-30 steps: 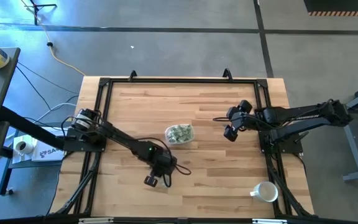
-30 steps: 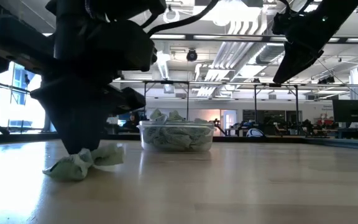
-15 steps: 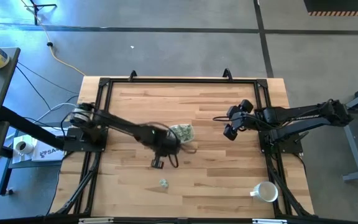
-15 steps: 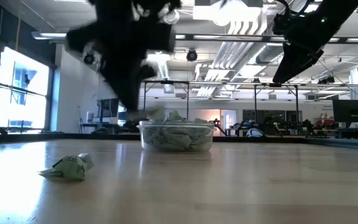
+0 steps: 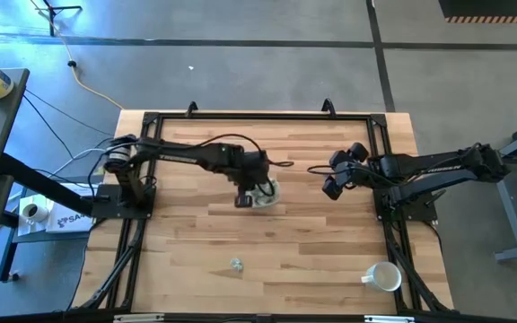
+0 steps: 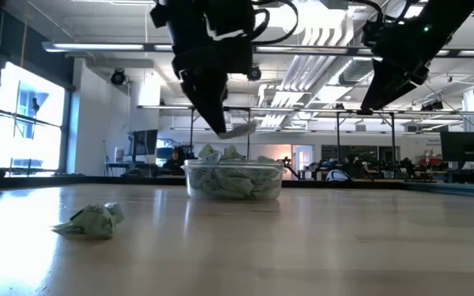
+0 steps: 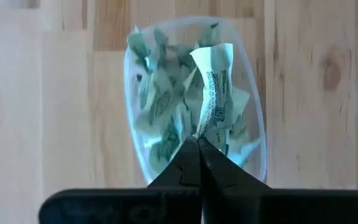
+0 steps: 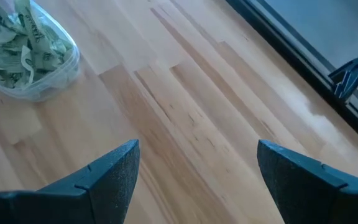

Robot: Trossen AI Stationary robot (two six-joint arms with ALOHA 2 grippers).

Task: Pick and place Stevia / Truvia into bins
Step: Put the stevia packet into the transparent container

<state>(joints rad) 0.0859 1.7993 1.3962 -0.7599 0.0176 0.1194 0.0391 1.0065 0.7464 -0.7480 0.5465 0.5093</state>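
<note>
stray packet [image 5: 236, 264]: one crumpled Stevia lies alone on the near table [image 5: 312, 260], well apart from the bin, not yet picked
mug [image 5: 384, 275]: white, near right corner, not part of the job
left gripper [image 7: 199, 144]: fingers pinched tight on a single packet [image 7: 215, 93], hanging right over the bin, likely set for a drop
bin [image 5: 260, 192]: clear container mid-table, heaped with green-white packets
right gripper [image 8: 194, 168]: fingers spread wide, nothing held, waiting right of the bin, out of the way
</note>
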